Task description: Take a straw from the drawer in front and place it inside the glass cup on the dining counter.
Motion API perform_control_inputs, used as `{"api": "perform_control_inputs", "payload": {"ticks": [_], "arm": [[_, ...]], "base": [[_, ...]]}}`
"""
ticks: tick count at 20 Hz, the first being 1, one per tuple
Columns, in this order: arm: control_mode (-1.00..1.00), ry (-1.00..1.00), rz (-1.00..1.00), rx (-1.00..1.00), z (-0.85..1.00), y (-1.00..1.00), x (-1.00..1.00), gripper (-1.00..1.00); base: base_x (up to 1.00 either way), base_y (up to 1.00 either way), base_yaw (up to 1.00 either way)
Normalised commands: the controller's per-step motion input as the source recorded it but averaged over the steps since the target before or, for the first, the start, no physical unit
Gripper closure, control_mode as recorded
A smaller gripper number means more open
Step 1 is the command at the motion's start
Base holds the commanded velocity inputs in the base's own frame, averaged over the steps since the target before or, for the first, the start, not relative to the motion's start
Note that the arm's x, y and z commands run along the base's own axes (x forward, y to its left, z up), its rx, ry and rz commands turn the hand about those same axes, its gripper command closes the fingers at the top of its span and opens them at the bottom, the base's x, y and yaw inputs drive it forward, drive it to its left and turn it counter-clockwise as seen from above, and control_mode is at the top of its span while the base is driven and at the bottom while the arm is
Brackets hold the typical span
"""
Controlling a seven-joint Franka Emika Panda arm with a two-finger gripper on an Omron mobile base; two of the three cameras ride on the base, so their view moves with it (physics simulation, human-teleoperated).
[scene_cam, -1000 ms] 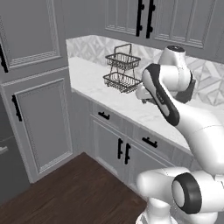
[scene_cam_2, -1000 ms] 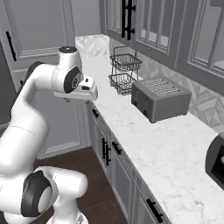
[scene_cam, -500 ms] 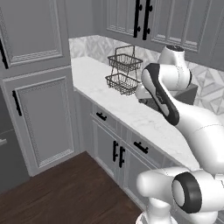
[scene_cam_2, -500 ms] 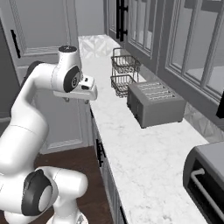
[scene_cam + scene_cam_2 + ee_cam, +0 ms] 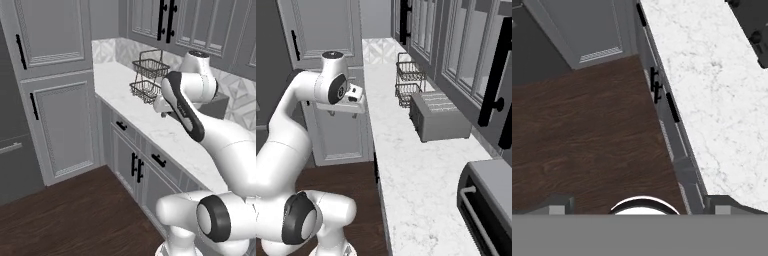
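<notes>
The hand [image 5: 358, 95] sits left of centre in the right base view, at the end of the raised white arm, above the front edge of the marble tabletop [image 5: 406, 170]. Its two fingers are spread as wide as they go and nothing lies between them.

The straw is nowhere to be seen at this moment; by the task it lies inside a drawer. In the left base view a row of shut drawer fronts runs under the tabletop edge — one drawer [image 5: 162, 162] sits at centre right with a short black bar handle. I cannot tell which front holds the straw. The hand view looks down over the dark wooden floor [image 5: 587, 135] on the left and the cabinet fronts running up the middle.

As a judgement: a pencil-thin straw should be very light, smooth and apt to roll or skid on a flat drawer bottom, and thin walls may crush. A gentle pinch near mid-length — fingers across the stick — should keep it balanced for tipping upright.
</notes>
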Motion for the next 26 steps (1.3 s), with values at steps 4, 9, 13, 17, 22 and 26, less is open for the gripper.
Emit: {"api": "perform_control_inputs", "payload": {"ticks": [4, 9, 13, 17, 22, 26], "arm": [[1.00, 0.00, 0.00, 0.00, 0.00, 0.00, 0.00, -1.00], [1.00, 0.00, 0.00, 0.00, 0.00, 0.00, 0.00, -1.00], [-1.00, 0.00, 0.00, 0.00, -0.02, 0.00, 0.01, -1.00], [-1.00, 0.02, 0.00, -0.07, -0.38, 0.05, 0.14, -1.00], [-1.00, 0.20, -0.01, -0.45, -0.96, 0.58, 0.18, -1.00], [-1.00, 0.31, 0.00, -0.45, -0.94, 0.46, 0.07, -1.00]], "base": [[-0.11, -0.48, 0.17], [0.03, -0.26, 0.04], [0.00, 0.00, 0.00], [0.00, 0.00, 0.00], [0.00, 0.00, 0.00], [0.00, 0.00, 0.00]]}}
